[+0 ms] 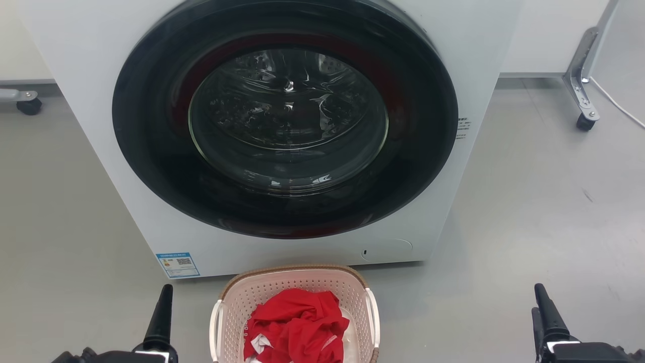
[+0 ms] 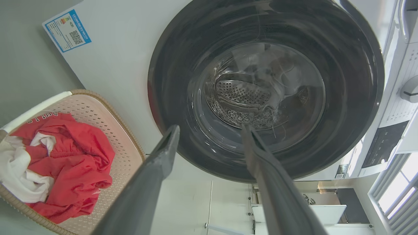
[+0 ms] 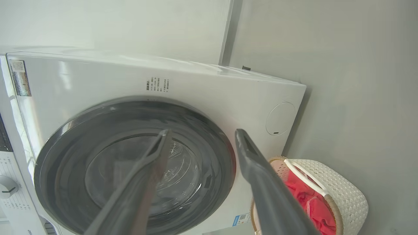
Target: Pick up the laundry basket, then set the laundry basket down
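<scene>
**Operator:** Where's the basket?

**Spotter:** Your basket (image 1: 295, 269) sits on the floor (image 1: 529, 201) just in front of the washer (image 1: 95, 101), close to its base. In the head view it lies between your two arms. A red cloth (image 1: 297, 322) is heaped inside, with some white fabric under it.

**Operator:** And my grippers?

**Spotter:** Your left gripper (image 2: 210, 130) has its fingers spread wide with nothing between them. It hangs near the basket's left side, apart from it, and points at the washer door (image 1: 287, 116). Your right gripper (image 3: 202, 132) is spread the same way and is just as empty. It is well off to the basket's right, farther out than your left one.

**Operator:** So how much is done?

**Spotter:** None of it, as I read it. The basket rests flat on the floor and neither of the handles (image 1: 215, 327) is touched. You have the whole job ahead: bring each gripper in to its handle, close, lift, then lower the basket again.

**Operator:** Anything to mind?

**Spotter:** The handles are thin and hug the basket's sides, so you'll likely need a careful line in. The washer stands close behind, which leaves you little room on that side. I can't tell from here where you're meant to set the basket down.
</scene>
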